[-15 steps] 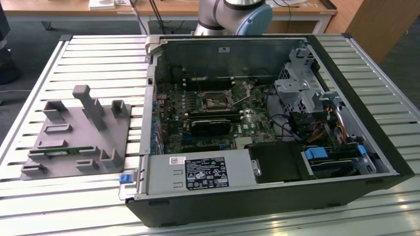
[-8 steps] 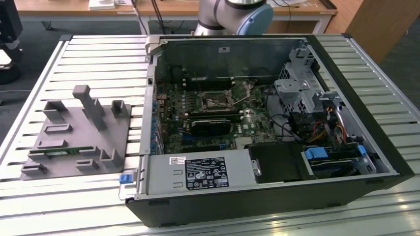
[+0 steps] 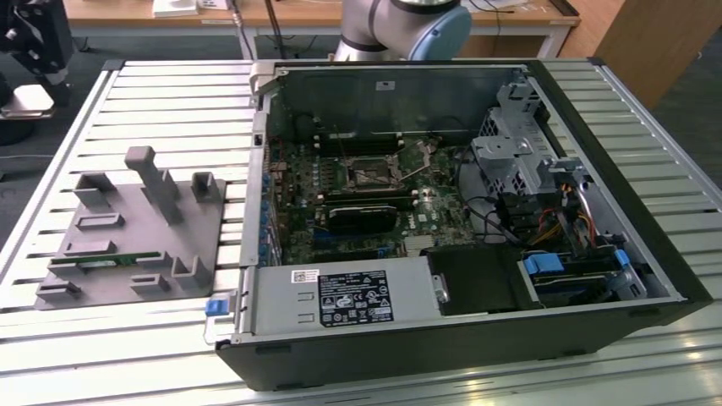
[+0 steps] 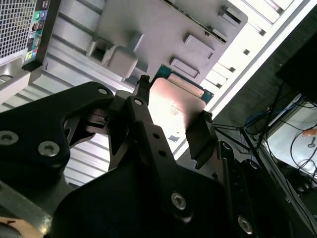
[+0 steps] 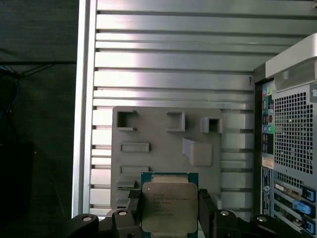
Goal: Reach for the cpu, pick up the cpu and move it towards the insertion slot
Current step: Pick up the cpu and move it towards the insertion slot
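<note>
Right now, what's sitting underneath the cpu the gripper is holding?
In the first wrist view, the cpu sits between the fingers of the gripper, above the grey plastic fixture on the slatted table. The chip hides the part of the fixture directly beneath it.

Readable text: none legible anywhere.
cpu (image 5: 169, 207): faint printed lines on its metal top, too small to read.
power supply sticker (image 3: 352, 298): dense print and symbols, illegible.
small white sticker (image 3: 385, 84): on the computer case's (image 3: 451, 355) inner wall, illegible.
</note>
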